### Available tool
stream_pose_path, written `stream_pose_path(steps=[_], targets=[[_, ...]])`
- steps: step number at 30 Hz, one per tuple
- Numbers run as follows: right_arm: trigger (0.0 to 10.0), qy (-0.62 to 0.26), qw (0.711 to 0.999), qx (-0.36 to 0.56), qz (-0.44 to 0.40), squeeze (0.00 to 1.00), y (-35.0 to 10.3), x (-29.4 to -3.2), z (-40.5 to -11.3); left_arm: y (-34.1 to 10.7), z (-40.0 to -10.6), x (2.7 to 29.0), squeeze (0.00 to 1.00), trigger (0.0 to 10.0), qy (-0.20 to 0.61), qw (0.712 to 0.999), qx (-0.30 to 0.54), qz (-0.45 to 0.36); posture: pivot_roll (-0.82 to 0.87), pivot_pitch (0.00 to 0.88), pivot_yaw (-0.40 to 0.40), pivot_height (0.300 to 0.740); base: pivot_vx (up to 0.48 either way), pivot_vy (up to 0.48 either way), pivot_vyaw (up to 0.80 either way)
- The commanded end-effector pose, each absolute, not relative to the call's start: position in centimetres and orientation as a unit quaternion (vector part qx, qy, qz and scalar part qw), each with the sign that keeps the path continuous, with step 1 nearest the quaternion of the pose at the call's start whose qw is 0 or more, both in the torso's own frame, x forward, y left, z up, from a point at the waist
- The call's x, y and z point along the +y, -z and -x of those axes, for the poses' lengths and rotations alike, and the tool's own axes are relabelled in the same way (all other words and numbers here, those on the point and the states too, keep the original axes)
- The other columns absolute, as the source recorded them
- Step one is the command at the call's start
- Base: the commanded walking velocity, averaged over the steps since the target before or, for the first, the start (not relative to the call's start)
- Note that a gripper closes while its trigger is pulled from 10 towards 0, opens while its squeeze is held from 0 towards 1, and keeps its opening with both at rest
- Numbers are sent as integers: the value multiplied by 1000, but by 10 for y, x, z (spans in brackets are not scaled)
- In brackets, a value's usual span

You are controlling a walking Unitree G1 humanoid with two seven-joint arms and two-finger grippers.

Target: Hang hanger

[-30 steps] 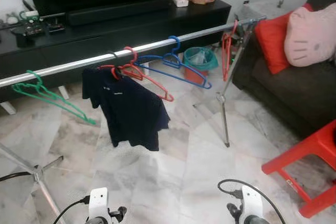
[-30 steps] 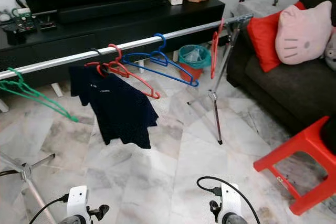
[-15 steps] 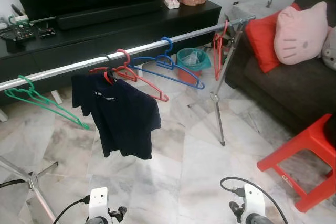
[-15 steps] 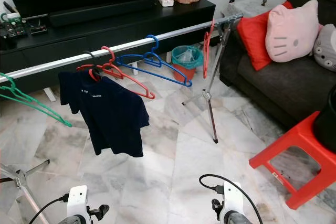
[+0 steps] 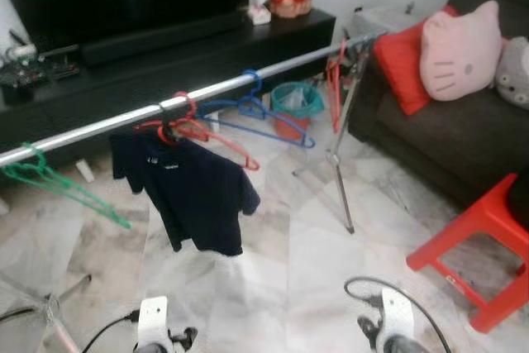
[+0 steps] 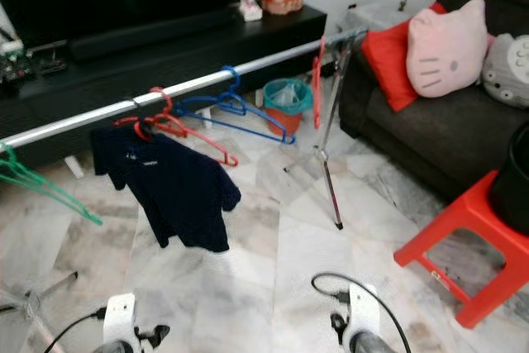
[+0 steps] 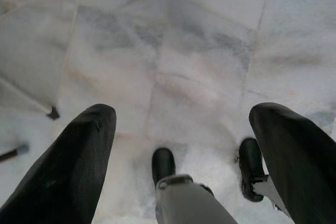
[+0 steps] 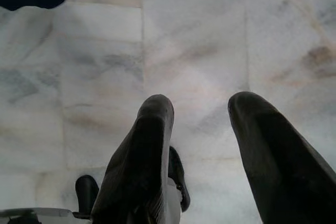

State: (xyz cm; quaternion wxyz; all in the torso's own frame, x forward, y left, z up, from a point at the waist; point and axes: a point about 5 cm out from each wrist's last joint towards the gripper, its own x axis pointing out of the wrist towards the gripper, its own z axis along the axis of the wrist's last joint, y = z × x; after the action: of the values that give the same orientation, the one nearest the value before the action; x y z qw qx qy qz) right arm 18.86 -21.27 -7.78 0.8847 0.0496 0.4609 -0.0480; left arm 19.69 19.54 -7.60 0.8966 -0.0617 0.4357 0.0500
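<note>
A silver rail (image 5: 215, 88) runs across the room on tripod stands. On it hang a green hanger (image 5: 58, 183) at the left, a navy T-shirt (image 5: 194, 192) on a black hanger, a red hanger (image 5: 216, 134), a blue hanger (image 5: 264, 112) and a red hanger (image 5: 334, 88) near the right end. Both arms hang low: the left wrist (image 5: 153, 330) and right wrist (image 5: 395, 326) sit at the picture's bottom edge. The left gripper (image 7: 184, 111) is open over bare floor. The right gripper (image 8: 200, 100) is open too, with nothing between its fingers.
A red plastic stool (image 5: 471, 245) stands at the right, before a dark sofa (image 5: 430, 146) with a red and a pink cushion. A black TV cabinet (image 5: 124, 64) runs behind the rail, with a teal bin (image 5: 293, 101) under it. The rack's legs (image 5: 340, 179) stand on marble floor.
The whole picture has shifted and blurred slightly, so the camera has moved. The hangers stay on the rail and both arms hang as before.
</note>
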Motion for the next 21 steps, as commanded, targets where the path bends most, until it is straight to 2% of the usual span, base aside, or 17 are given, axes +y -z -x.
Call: stream_pose_path(steps=[1,21], targets=[[10000,49,887,456,-53,0,77,-212,-191,75,-199,198,0,10000,-48,898,434,54,-68,0,15,740,281,0,-706],[10000,44,888,454,-57,0,77,-189,-199,75,-199,196,0,10000,-41,898,435,52,-70,0,19,740,292,0,-696]])
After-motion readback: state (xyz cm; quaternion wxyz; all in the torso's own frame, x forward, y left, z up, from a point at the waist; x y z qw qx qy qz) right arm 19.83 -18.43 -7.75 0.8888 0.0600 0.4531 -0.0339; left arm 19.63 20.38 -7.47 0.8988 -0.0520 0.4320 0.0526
